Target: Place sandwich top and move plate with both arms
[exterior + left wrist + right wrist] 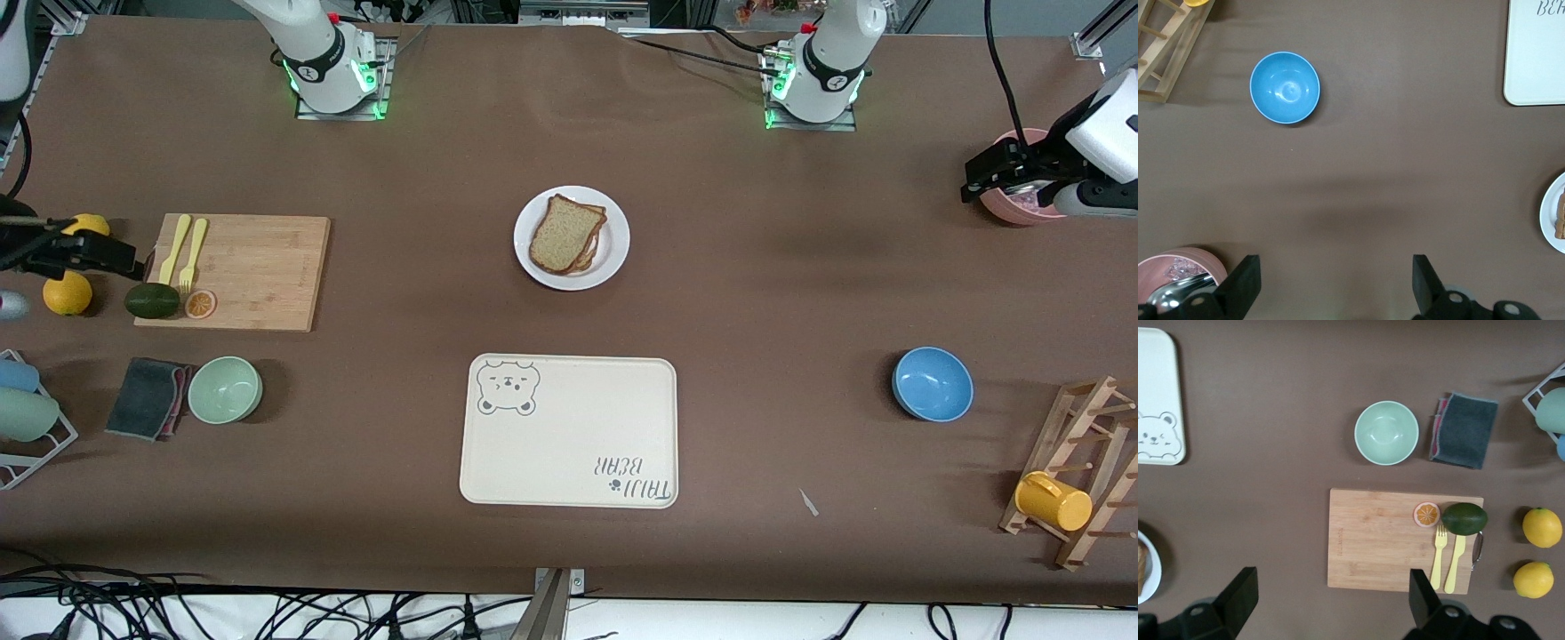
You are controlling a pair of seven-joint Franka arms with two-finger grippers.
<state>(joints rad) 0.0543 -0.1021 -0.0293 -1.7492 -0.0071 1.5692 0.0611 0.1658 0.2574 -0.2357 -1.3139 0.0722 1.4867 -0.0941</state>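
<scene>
cream tray point(569, 444) w/ bear drawing and lettering, upside down in front view

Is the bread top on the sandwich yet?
On. The bread top lies across the lower slice on the plate, a little offset. Both grippers are away at the table's ends.

Brown table point(756, 293), plate point(613, 233), tray point(569, 436), board point(258, 267), 2 bowls point(932, 383)

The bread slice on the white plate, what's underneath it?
Under the top bread slice the edge of another slice pokes out, both on the white plate. Any filling between them is covered.
</scene>
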